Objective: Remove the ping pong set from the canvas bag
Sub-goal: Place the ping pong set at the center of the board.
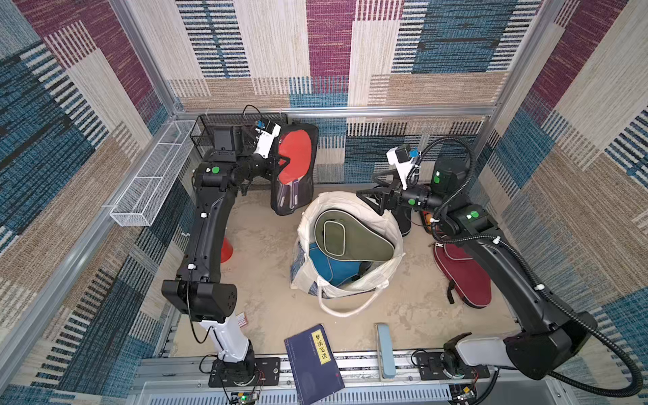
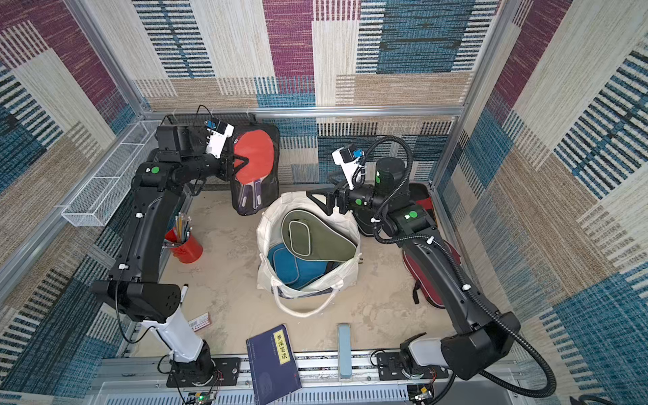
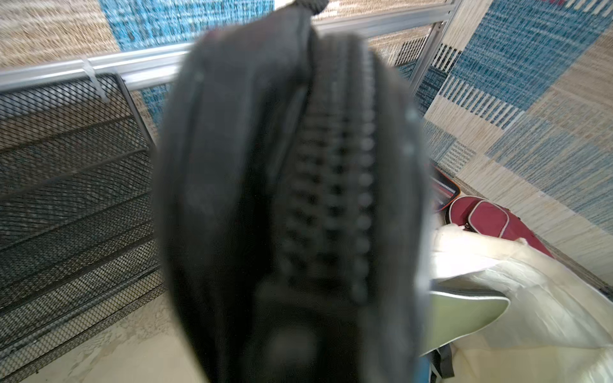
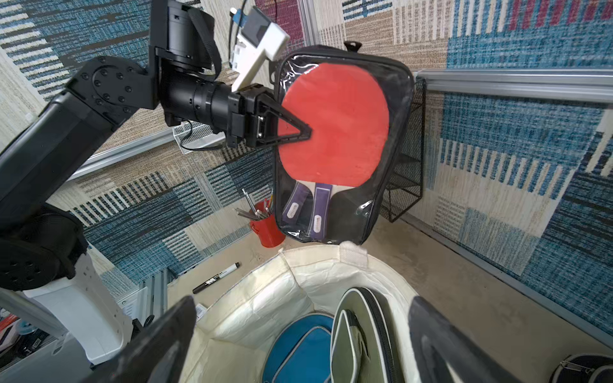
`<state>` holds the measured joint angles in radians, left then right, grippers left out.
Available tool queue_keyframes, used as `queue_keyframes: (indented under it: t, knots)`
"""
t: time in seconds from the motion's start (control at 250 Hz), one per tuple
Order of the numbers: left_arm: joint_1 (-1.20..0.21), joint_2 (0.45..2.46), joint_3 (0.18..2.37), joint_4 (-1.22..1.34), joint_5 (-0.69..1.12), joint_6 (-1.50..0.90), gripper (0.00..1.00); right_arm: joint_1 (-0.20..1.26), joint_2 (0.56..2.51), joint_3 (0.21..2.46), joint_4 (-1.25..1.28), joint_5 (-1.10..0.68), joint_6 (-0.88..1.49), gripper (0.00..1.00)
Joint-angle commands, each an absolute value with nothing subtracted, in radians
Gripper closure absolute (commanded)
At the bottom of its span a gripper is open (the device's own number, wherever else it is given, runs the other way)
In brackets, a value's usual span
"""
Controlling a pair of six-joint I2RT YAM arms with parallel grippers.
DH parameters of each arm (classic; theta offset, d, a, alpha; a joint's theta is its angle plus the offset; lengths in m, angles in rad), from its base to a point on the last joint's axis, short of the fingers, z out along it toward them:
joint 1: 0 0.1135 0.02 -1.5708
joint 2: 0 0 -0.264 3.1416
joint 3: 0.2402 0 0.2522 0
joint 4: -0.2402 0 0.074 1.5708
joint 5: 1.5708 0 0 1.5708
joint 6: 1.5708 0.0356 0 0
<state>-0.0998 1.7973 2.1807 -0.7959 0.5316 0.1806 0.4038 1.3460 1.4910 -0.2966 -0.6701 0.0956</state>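
Case (image 4: 348, 99) — clamped in left gripper (image 4: 306, 132).

Four Chinese characters, 梦溪笔谈, are printed in black down a yellow strip (image 1: 321, 347) on the cover of the dark blue book (image 1: 314, 371), as seen in both top views. Small white labels are carried on the purple paddle handles (image 4: 321, 212) inside the clear paddle case (image 4: 396, 132), and white lettering is carried on the black marker (image 4: 215, 278), but neither can be read.

Sandy tabletop (image 1: 266, 245) bears canvas bag (image 1: 304, 228), maroon case (image 1: 466, 280), book (image 1: 314, 364)
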Motion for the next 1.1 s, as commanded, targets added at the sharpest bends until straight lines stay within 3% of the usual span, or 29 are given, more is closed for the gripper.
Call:
queue_keyframes:
  t: [0.0,0.376,1.096]
  knots:
    - [-0.1,1.831,2.181,-0.706,0.571,0.203,1.0,0.402,1.332,1.47,-0.269,-0.663,0.088,0.01]
    - [-0.135,1.948,2.028,-0.608,0.673,0.104,1.0,0.393,1.325,1.429,-0.253,-0.672,0.095,0.01]
    - [-0.212,2.369,2.238,-0.632,0.786,-0.167,1.0,0.387,1.222,1.222,-0.128,-0.685,0.137,0.01]
